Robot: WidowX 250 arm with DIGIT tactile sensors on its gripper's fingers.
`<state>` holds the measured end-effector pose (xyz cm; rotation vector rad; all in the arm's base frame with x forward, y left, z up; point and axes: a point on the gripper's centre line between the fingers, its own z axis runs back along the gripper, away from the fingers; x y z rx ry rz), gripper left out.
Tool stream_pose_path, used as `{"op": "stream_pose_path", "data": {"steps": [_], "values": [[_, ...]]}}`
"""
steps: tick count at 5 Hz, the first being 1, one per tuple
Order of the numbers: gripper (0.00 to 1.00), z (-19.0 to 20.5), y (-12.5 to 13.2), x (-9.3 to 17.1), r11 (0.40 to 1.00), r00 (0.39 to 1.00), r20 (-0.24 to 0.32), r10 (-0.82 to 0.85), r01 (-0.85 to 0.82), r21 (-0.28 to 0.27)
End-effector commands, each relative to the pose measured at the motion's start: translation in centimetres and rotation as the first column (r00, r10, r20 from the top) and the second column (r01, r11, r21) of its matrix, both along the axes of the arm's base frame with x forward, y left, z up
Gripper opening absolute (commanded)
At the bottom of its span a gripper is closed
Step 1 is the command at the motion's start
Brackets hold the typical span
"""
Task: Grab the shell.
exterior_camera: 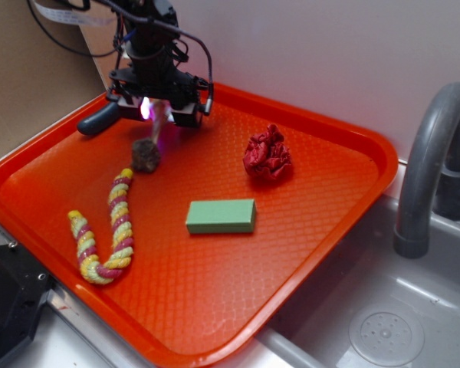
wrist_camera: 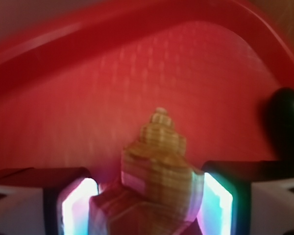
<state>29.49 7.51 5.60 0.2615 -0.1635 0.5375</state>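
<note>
Tool (exterior_camera: pixel 159 115) at upper left of exterior frame clamps shell (wrist_camera: pixel 154 181) between its fingers (wrist_camera: pixel 76 208), above tray (exterior_camera: pixel 307 230) near rock (exterior_camera: pixel 146 155), rope (exterior_camera: pixel 107 230), block (exterior_camera: pixel 221 216).

The arm reaches straight down at the upper left of the scene, its wrist vertical and cables looping around it. The tool (exterior_camera: pixel 159 115) points downward, a purple glow lighting the gap between its fingers. In the wrist view the two pads (wrist_camera: pixel 78 208) stand apart, lit on their inner faces, pressing the shell (wrist_camera: pixel 154 181) between them.
</note>
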Motion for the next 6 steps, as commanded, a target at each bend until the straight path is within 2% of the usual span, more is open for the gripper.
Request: {"op": "stream_pose_path", "data": {"steps": [1, 2, 3, 4, 5, 6], "values": [[0.00, 11.0, -2.5, -2.0, 0.974, 0.971, 0.085, -0.223, 0.226, -0.033], [0.00, 12.6, -3.2, -4.0, 0.950, 0.951, 0.033, -0.307, 0.308, -0.052], [0.00, 14.7, -3.9, -4.7, 0.910, 0.912, -0.021, -0.409, 0.406, -0.086], [0.00, 17.0, -5.0, -4.9, 0.862, 0.865, -0.006, -0.501, 0.499, -0.085], [0.00, 19.0, -5.5, -5.5, 0.853, 0.854, 0.038, -0.519, 0.520, -0.046], [0.00, 19.0, -5.9, -5.5, 0.822, 0.822, -0.024, -0.569, 0.567, -0.045]]}}
